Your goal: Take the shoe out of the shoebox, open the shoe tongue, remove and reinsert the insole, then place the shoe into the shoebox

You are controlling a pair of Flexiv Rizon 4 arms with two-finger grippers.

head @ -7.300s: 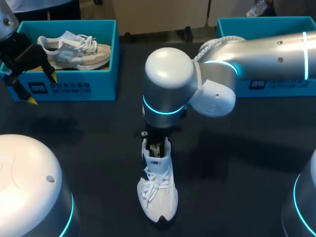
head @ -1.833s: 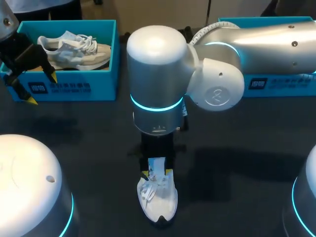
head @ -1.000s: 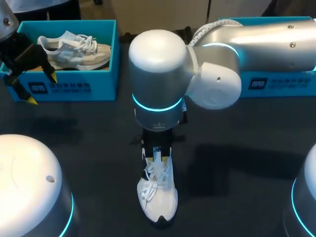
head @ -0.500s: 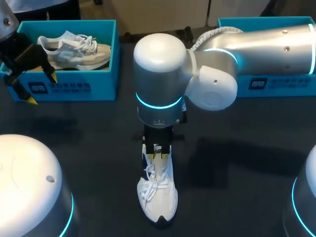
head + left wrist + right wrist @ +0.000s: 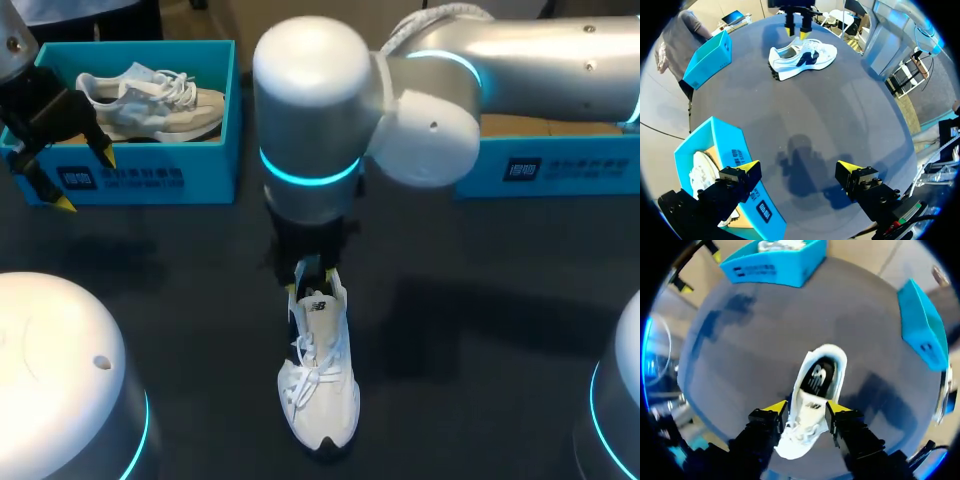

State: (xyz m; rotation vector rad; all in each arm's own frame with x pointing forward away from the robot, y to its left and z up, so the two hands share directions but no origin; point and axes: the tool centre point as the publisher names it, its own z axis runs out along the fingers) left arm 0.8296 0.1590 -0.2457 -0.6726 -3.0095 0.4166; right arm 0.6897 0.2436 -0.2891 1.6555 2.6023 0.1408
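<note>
The dark desk (image 5: pixel 480 300) fills the frame. The right arm (image 5: pixel 310 100) enters from the upper right and hangs over the middle. The left arm (image 5: pixel 15 50) sits in the upper left corner. One blue shoebox (image 5: pixel 150 175) stands at upper left with a grey shoe (image 5: pixel 150 100) inside; a second box (image 5: pixel 540 165) stands at upper right. The white shoe (image 5: pixel 320 385) lies on the desk at lower centre, outside both boxes, toe toward the bottom edge. The right jaws stand parted just over its raised tongue, apparently gripping nothing. The left jaws are wide apart and empty, in front of the upper-left box.
</note>
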